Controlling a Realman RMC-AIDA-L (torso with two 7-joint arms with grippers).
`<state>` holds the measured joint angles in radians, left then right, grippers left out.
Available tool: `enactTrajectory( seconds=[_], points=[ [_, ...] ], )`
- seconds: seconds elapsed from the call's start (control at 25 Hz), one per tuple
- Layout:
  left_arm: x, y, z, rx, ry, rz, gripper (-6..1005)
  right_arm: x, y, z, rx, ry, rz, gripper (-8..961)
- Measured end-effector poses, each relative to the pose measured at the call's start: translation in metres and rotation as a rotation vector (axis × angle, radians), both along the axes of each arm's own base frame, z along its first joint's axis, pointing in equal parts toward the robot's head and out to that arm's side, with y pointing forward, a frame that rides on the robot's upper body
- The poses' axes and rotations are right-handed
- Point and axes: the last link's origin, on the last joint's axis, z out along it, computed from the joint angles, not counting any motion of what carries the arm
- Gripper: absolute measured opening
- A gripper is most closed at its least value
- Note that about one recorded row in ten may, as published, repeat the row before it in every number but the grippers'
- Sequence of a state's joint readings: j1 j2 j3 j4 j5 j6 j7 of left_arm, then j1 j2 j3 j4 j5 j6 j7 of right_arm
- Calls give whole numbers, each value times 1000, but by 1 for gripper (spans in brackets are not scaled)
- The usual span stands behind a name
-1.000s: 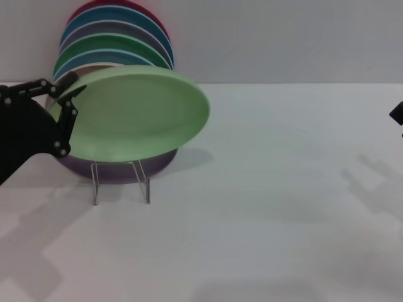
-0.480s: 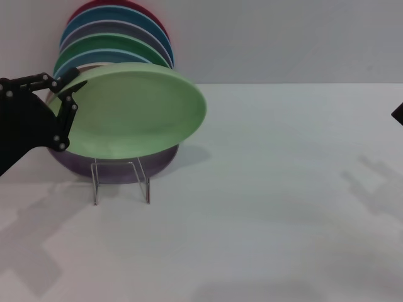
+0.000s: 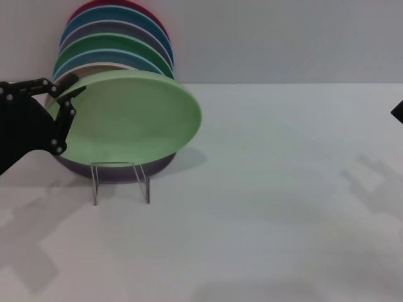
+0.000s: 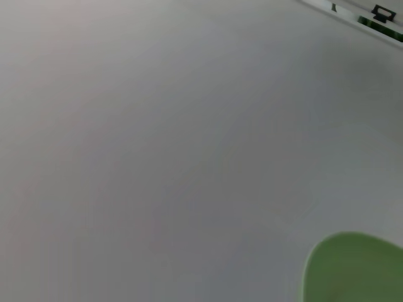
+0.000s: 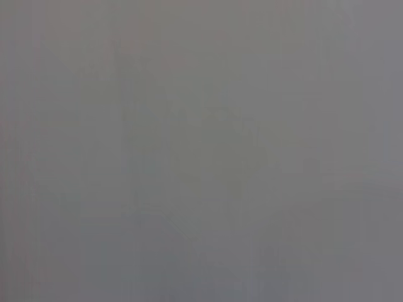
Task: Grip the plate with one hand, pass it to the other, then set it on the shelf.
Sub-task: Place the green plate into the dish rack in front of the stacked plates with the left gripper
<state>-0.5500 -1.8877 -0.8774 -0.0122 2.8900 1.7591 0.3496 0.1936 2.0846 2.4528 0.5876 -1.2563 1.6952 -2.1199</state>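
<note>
While clamped on light-green plate (image 3: 129,116) rim, left pincer (image 3: 65,104) | rack (image 3: 121,181) below | right pincer (image 3: 397,112) at edge, state unclear

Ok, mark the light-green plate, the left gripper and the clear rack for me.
plate (image 3: 135,116), head view, centre of its face
left gripper (image 3: 68,94), head view, between fingertips at the plate's rim
rack (image 3: 121,165), head view, top bar of front bracket

The head view is evenly and softly lit from above; the white table (image 3: 271,207) carries faint, blurred shadows of the arms at its left and right sides, and a dim shadow lies beside the light-green plate (image 3: 129,116), with no glare on its matte face. The left wrist view is soft and out of focus; the plate's edge (image 4: 352,267) is a fuzzy green blur; the right wrist view is a flat grey haze, perhaps wholly defocused.
</note>
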Motion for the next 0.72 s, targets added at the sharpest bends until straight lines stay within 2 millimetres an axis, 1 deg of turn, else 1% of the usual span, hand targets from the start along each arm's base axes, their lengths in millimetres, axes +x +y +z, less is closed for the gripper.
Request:
enactTrajectory(
  seconds=[0.16,0.2,0.6,0.72],
  points=[
    [-2,2,0,0,11,16,149,0,0,0,0,-2,0,574],
    [-3,3,-3,-1,17,28,151,0,0,0,0,-3,-2,571],
    [-4,8,-8,1,30,65,168,1,1,0,-2,-8,-5,586],
    [-6,9,-13,9,38,89,173,1,2,0,1,-11,-4,590]
  ],
)
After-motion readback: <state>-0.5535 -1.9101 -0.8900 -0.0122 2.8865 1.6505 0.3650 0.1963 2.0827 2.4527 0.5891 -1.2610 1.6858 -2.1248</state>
